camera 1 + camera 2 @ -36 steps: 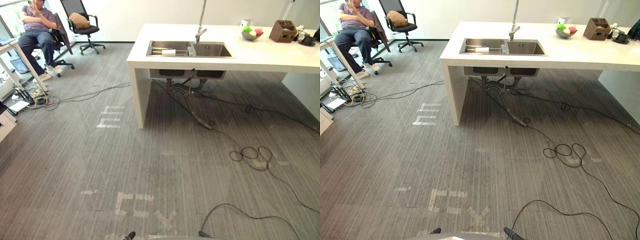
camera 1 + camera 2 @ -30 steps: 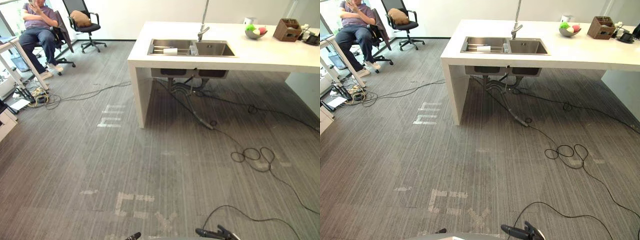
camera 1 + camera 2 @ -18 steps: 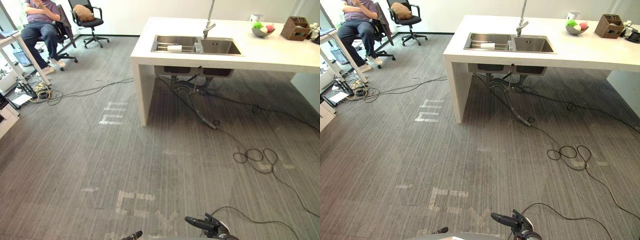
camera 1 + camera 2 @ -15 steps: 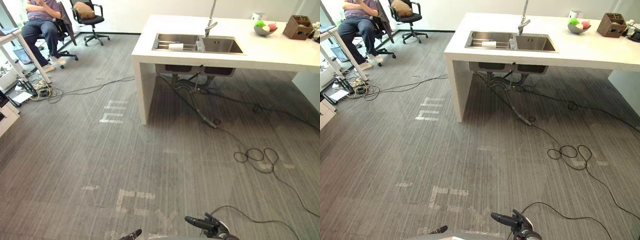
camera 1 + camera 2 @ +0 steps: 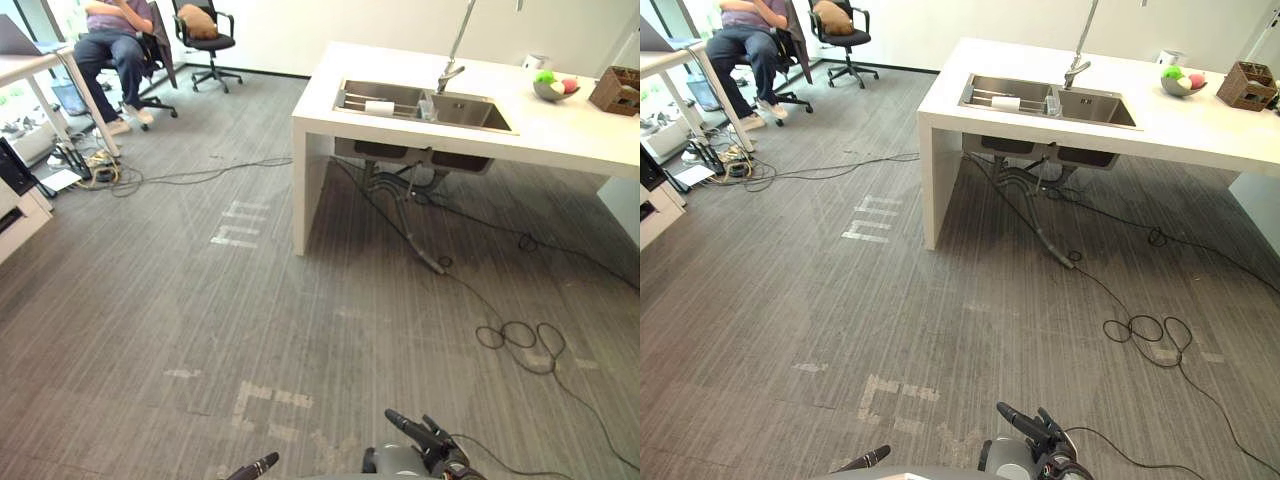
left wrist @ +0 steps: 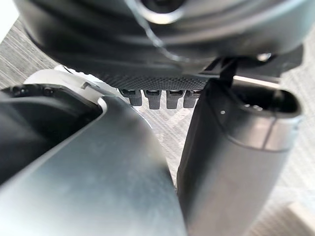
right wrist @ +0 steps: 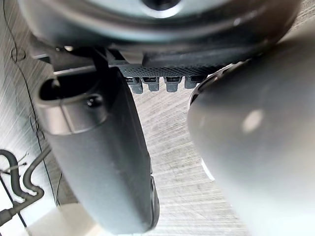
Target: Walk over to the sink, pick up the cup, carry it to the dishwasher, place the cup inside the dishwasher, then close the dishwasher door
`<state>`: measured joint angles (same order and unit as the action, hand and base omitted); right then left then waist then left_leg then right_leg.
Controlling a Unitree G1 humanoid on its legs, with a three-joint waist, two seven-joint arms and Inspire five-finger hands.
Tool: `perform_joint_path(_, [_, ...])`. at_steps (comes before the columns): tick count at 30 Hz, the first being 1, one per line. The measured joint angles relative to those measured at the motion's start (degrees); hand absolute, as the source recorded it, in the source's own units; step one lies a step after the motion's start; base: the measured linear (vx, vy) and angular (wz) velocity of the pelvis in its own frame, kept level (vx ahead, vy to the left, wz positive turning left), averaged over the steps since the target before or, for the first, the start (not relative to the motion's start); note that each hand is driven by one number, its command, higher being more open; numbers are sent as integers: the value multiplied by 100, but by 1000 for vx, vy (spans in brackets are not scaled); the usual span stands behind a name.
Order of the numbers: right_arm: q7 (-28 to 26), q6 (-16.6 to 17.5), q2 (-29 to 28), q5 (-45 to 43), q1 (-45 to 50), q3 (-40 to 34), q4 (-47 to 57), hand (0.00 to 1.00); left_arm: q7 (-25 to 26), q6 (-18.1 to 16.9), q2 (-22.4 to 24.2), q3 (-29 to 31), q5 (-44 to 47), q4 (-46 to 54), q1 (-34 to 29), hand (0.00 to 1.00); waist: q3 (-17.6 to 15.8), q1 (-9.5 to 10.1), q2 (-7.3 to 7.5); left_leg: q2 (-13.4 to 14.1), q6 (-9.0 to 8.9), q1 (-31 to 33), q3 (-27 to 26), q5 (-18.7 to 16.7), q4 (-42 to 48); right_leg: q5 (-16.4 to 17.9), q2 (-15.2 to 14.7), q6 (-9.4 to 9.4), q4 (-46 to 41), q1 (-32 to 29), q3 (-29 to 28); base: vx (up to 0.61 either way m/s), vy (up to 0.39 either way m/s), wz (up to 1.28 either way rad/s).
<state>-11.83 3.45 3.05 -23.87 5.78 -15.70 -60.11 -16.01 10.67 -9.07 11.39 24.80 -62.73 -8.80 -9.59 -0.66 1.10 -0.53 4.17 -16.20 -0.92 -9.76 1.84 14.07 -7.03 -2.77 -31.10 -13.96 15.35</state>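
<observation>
Cup (image 5: 379, 106), white, lies on its side on a bar rack across the left basin of the sink (image 5: 465, 110), toward the divider between the two basins. No hand touches it; both hands are well apart from it, low at the near edge of the eye views.

Far left: a desk (image 5: 30, 68) with cables on the floor (image 5: 150, 320) under it. Behind it a person (image 5: 115, 35) sits on an office chair. Just right of the person stands a second chair (image 5: 207, 42) bearing a brown cushion (image 5: 198, 22).

Left of centre: pale tape marks (image 5: 240, 222) on the grey floor, near the table's left end.

Near edge, left: left hand (image 5: 258, 466), seen as one straight dark finger above the floor. Its wrist view shows a row of finger bases and a straight thumb, with nothing held.

Near edge, right of centre: right hand (image 5: 432, 447), fingers stretched forward and relaxed, holding nothing.

Centre to right: a white table (image 5: 560, 140). The steel sink is set into its left part, with pipes and hoses hanging below it to the floor. A tall tap (image 5: 448, 72) rises at the sink's far edge, over the divider.

Right: a bowl (image 5: 555, 90) of green and red fruit stands near the table's far edge. Beside it, at the right border of the views, is a brown box (image 5: 618, 92).
</observation>
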Motion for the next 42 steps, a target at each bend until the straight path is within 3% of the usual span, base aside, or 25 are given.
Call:
perform_joint_path(4, [-113,-74,-106,-157,98,-239,276,100,35,63,23,175,-626,30,35,100,-148,-13,-19,269,-279,-497,-88,-567,99,-954,170,-7,1476,-291,72,388,-139,-3])
perform_joint_path(5, [-130,-103,-126,-157,135,-278,344,100,49,85,41,238,-690,30,25,100,-154,-16,-13,284,-314,-593,-100,-691,133,-995,130,-20,1488,-330,70,519,-221,0])
perform_joint_path(7, [-162,-257,-200,-188,252,-423,610,100,134,159,171,458,-868,104,26,100,-142,-56,-88,493,-409,-925,-104,-1090,351,-1370,113,253,847,-472,106,533,-265,18])
perform_joint_path(8, [-162,-267,-207,-193,252,-428,619,100,164,157,179,477,-912,129,32,100,-137,-56,-95,523,-409,-920,-114,-1088,417,-1366,116,261,727,-505,115,527,-305,23])
perform_joint_path(9, [-162,-327,-210,-197,250,-501,677,100,236,160,227,523,-933,177,54,100,-107,-63,-149,669,-411,-822,-123,-1082,796,-1165,212,566,474,-511,230,465,-294,11])
perform_joint_path(11, [-158,-383,-174,-190,241,-605,680,100,257,128,362,719,-1044,255,66,100,8,-60,-349,985,-637,-462,-85,-914,1670,-839,508,731,484,-390,353,601,-354,0])
perform_joint_path(14, [-171,-401,-66,-165,244,-418,678,100,221,-112,448,733,-1259,322,232,100,62,-71,-511,1315,-1324,567,120,243,4065,-627,948,862,1107,316,300,618,-262,-15])
perform_joint_path(15, [-177,-369,-10,-127,230,-247,701,100,235,-345,506,738,-1382,492,228,100,40,-71,-544,1507,-1248,1048,-36,172,5180,-614,1154,942,1513,799,215,686,-224,-28])
perform_joint_path(17, [-174,-308,-1,-129,233,-10,724,100,319,-770,530,652,-1764,744,230,100,1,-47,-465,1531,-1182,1670,-155,-94,6054,-587,1309,1083,2038,1522,31,513,-141,-38])
perform_joint_path(21, [-162,-315,75,-128,-100,502,800,100,728,-1659,541,-114,-2142,1599,280,100,-112,122,-289,1280,-823,2942,-926,-625,4662,-605,1204,978,2711,2433,-555,484,-29,-68])
perform_joint_path(22, [-174,-314,45,-95,-259,497,792,100,851,-2075,552,-196,-1908,1814,421,100,-199,151,-149,955,-706,3042,-1429,-413,2984,-530,929,852,2827,2701,-708,509,93,-62])
perform_joint_path(23, [-174,-307,61,-59,-303,486,791,100,938,-2229,579,-218,-1850,1930,465,100,-216,151,-122,797,-692,3069,-1590,-204,2248,-487,817,793,2861,2791,-758,406,113,-46])
perform_joint_path(25, [-173,-195,208,130,-330,541,780,100,1411,-2770,655,-507,-1728,2457,474,100,-165,237,-224,669,-842,3461,-1658,360,1062,-278,756,597,3036,2975,-972,514,236,-49])
perform_joint_path(26, [-154,-187,304,182,-328,541,648,100,1702,-3101,717,-630,-1560,2799,499,100,-146,285,-378,738,-775,3647,-1563,454,785,-108,820,516,3140,3250,-1062,653,336,-51])
perform_joint_path(27, [-135,-198,303,226,-331,541,507,100,1847,-3261,712,-665,-1505,2952,501,100,-129,321,-399,709,-653,3613,-1473,843,901,19,777,478,3137,3428,-1133,702,340,-34])
perform_joint_path(28, [-72,-261,278,325,-278,562,351,100,2119,-3502,730,-698,-1463,3336,477,100,-58,385,-267,562,-425,3523,-1355,1378,989,118,639,492,3028,3563,-1245,500,215,-28])
perform_joint_path(29, [-55,-326,271,361,-252,596,291,100,2346,-3588,763,-723,-1467,3804,443,100,-27,395,-196,479,-341,3537,-1330,1454,1096,115,525,489,2826,3473,-1317,606,281,-28])
perform_joint_path(31, [-55,-467,258,395,-264,581,160,100,2646,-3707,792,-726,-1484,5047,361,100,-20,395,-145,371,66,3571,-1291,1405,1425,77,374,430,2192,3272,-1392,590,287,-8])
perform_joint_path(34, [-16,-567,122,619,47,370,130,100,2972,-3869,702,-639,-1993,6708,534,100,18,340,15,102,139,2947,-1306,849,1620,-595,127,-223,550,3017,-1345,580,227,14])
perform_joint_path(35, [-8,-536,105,613,56,260,138,100,3073,-4062,587,-555,-2168,7285,635,100,69,268,63,36,131,2573,-1288,692,1428,-1311,-7,-958,-489,2589,-1290,588,228,-4])
perform_joint_path(36, [30,-508,50,583,82,220,130,100,3136,-4260,434,-551,-2182,7696,821,100,141,231,156,-57,90,2237,-1274,564,1170,-1748,-257,-1224,-1754,1972,-1256,452,171,-6])
perform_joint_path(37, [32,-447,43,532,107,220,184,100,3190,-4375,352,-517,-2181,7843,920,100,157,226,188,-110,28,2072,-1298,473,1083,-1614,-438,-1014,-2452,1619,-1158,523,159,-14])
perform_joint_path(38, [35,-332,83,530,182,227,339,100,3331,-4601,286,-508,-2219,7877,1105,100,187,209,205,-142,-19,1630,-1329,367,865,-1305,-702,-639,-3198,1095,-924,417,77,-11])
perform_joint_path(39, [33,-269,124,542,215,252,394,100,3518,-4693,278,-533,-2355,7863,1177,100,212,161,149,-118,-19,1317,-1326,354,695,-1036,-830,-394,-3356,782,-707,418,61,-2])
perform_joint_path(42, [57,-134,24,537,268,253,510,100,3937,-4647,238,-681,-2490,7711,1400,100,275,-47,148,115,-222,662,-1094,236,404,-312,-856,-107,-1876,193,-102,420,-51,37])
